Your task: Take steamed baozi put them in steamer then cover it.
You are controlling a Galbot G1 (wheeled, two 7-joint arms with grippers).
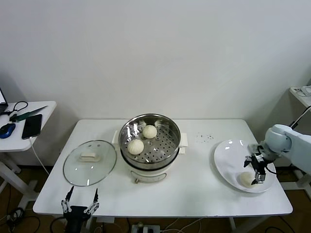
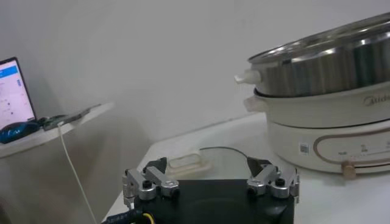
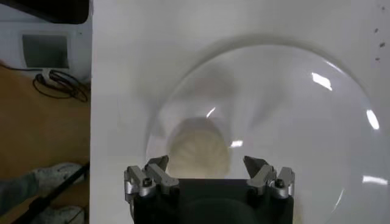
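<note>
Steel steamer [image 1: 150, 141] with 2 baozi [image 1: 136, 146]; plate [image 1: 228, 160] with seemingly 1.

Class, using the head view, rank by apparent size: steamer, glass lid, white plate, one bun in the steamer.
1. steamer
2. white plate and glass lid: too alike to rank
3. bun, clearly smallest

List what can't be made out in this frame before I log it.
- Bun on the plate: in the head view the right claw covers part of the bun; contact cannot be told.
- Steamer inside: the left wrist view shows only its outer wall.
- Specks on the table: too small to identify.
- Lid: partly behind the left claw.
</note>
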